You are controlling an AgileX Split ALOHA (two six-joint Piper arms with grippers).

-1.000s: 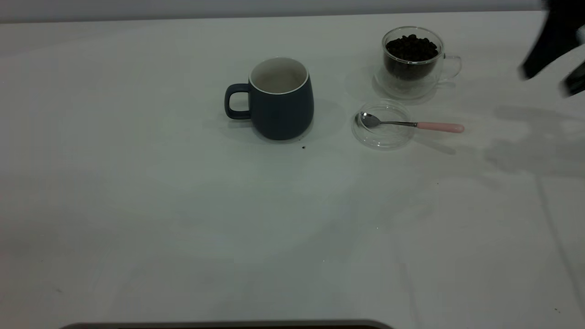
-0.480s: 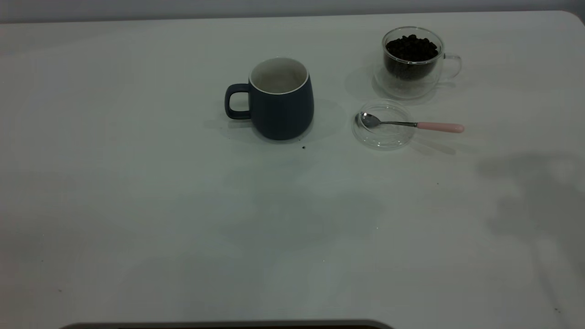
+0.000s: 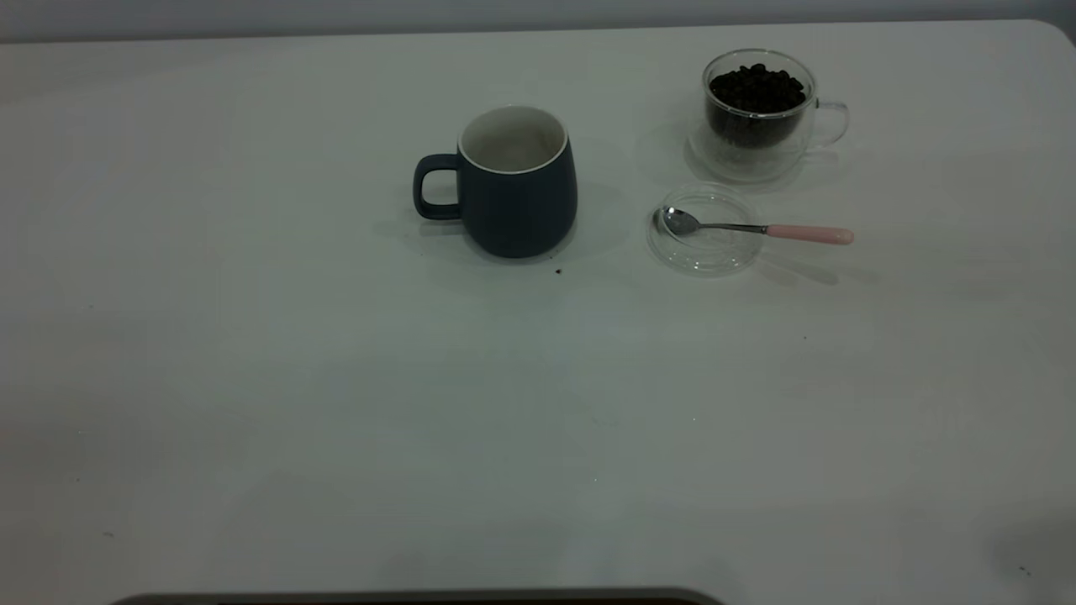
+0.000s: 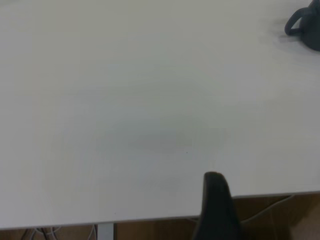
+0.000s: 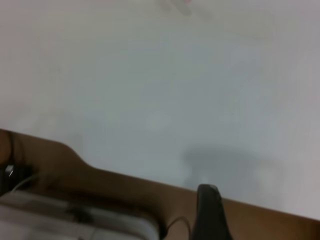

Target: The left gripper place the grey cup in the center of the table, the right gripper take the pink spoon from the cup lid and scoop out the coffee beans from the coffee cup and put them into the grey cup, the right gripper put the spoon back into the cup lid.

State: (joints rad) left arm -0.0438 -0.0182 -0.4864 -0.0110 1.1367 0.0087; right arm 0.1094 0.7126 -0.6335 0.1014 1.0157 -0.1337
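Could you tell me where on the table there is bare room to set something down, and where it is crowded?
The table is bare across its whole near half and its left side, left of the grey cup. It is crowded at the far right, where the coffee cup, the cup lid and the pink spoon sit close together. A narrow gap separates the grey cup from the lid.

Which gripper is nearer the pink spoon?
Probably right. The right gripper hangs over the edge of the table with the pink spoon just within its view; the left gripper, also at an edge, sees only the grey cup.

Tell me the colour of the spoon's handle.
Pale pink, on the pink spoon; clearest in the exterior view.
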